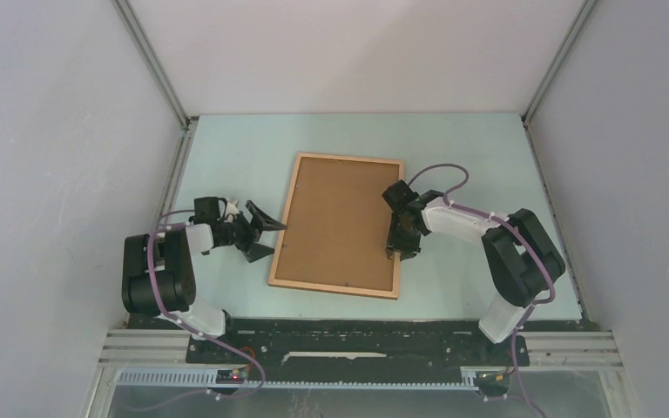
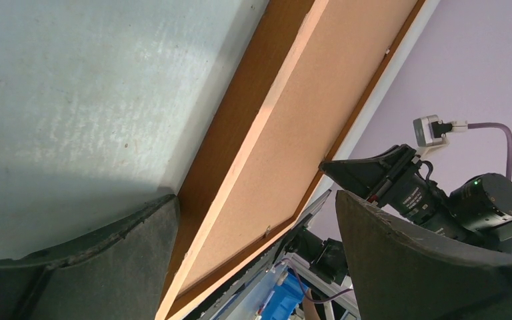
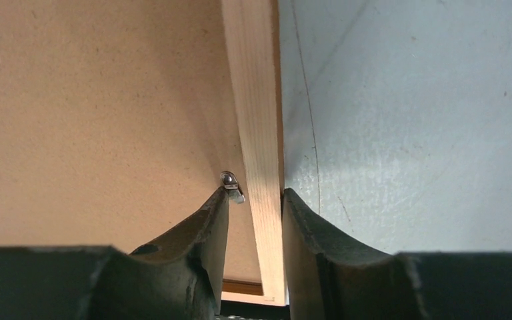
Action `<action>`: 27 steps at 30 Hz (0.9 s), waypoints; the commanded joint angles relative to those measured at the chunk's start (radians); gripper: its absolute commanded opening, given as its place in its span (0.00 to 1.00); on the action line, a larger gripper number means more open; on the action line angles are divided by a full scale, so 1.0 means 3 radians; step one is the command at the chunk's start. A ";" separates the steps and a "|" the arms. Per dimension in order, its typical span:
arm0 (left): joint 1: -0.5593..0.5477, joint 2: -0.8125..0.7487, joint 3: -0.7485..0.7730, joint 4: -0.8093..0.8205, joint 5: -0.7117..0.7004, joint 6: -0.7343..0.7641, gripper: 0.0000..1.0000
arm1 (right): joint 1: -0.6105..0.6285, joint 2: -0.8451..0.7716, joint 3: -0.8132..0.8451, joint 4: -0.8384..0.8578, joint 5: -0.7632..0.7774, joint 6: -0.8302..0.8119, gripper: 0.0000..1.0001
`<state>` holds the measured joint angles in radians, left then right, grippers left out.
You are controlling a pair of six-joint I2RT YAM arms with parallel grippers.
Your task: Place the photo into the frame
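1. The right gripper (image 3: 255, 200) has its fingers (image 3: 203, 227) pinching the right rail of the frame (image 1: 338, 224), 1 finger inside the rail on the brown board and 1 outside it on the table (image 1: 226, 165).
2. Just at the tip of the inner finger sits a small shiny metal tab (image 3: 232, 187) (it touches the board beside the rail; whether the finger presses it I cannot tell).
3. The left gripper (image 1: 261, 233) has its fingers (image 1: 266, 218) spread wide and hold nothing; they sit just beside the frame's left rail, pointing toward it, apart from the wood.
4. In the left wrist view the spread fingers (image 2: 400, 260) bracket the frame's edge and the brown backing board (image 2: 287, 133) that fills it.
5. The frame lies flat near the middle of the table, back side up, slightly turned from square, between the 2 arms.
6. The photo is not visible in any view; only the plain backing board shows inside the frame.
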<state>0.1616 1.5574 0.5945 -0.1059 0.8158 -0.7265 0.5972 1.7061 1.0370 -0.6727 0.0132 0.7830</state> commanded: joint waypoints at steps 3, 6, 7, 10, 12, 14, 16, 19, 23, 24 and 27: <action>0.0003 -0.0048 -0.0085 0.0005 0.0103 -0.0048 0.96 | -0.0006 0.0113 0.0150 0.0178 -0.0093 -0.1006 0.00; 0.0009 -0.0047 -0.0085 0.0003 0.0103 -0.0048 0.96 | -0.0041 0.0190 0.0190 0.0167 -0.0048 -0.1291 0.00; 0.0012 -0.0047 -0.0085 0.0005 0.0099 -0.0048 0.96 | -0.0054 0.0204 0.0208 0.0177 -0.0045 -0.1399 0.00; 0.0020 -0.0046 -0.0083 0.0005 0.0098 -0.0048 0.96 | -0.0078 0.0178 0.0230 0.0244 -0.0044 -0.1597 0.00; 0.0020 -0.0050 -0.0085 0.0008 0.0098 -0.0044 0.96 | -0.0108 0.0144 0.0230 0.0323 -0.0076 -0.1711 0.00; 0.0020 -0.0047 -0.0085 0.0007 0.0094 -0.0044 0.96 | -0.0131 0.0116 0.0230 0.0419 -0.0169 -0.1795 0.00; 0.0023 -0.0047 -0.0085 0.0008 0.0093 -0.0044 0.96 | -0.0132 0.0090 0.0230 0.0522 -0.0289 -0.1838 0.00; 0.0027 -0.0059 -0.0085 0.0006 0.0091 -0.0039 0.96 | -0.0104 0.0036 0.0246 0.0589 -0.0291 -0.1767 0.00; 0.0033 -0.0064 -0.0085 0.0000 0.0083 -0.0033 0.96 | -0.0036 -0.0107 0.0299 0.0406 -0.0071 -0.1437 0.01; 0.0038 -0.0064 -0.0080 0.0001 0.0083 -0.0035 0.96 | -0.0012 -0.0159 0.0297 0.0367 -0.0056 -0.1363 0.13; 0.0038 -0.0058 -0.0080 0.0001 0.0088 -0.0038 0.96 | 0.0064 -0.0275 0.0291 0.0263 0.0058 -0.1202 0.47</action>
<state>0.1680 1.5574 0.5945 -0.1062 0.8169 -0.7338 0.5770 1.7233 1.0786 -0.6083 -0.0048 0.3538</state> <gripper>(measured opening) 0.957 0.380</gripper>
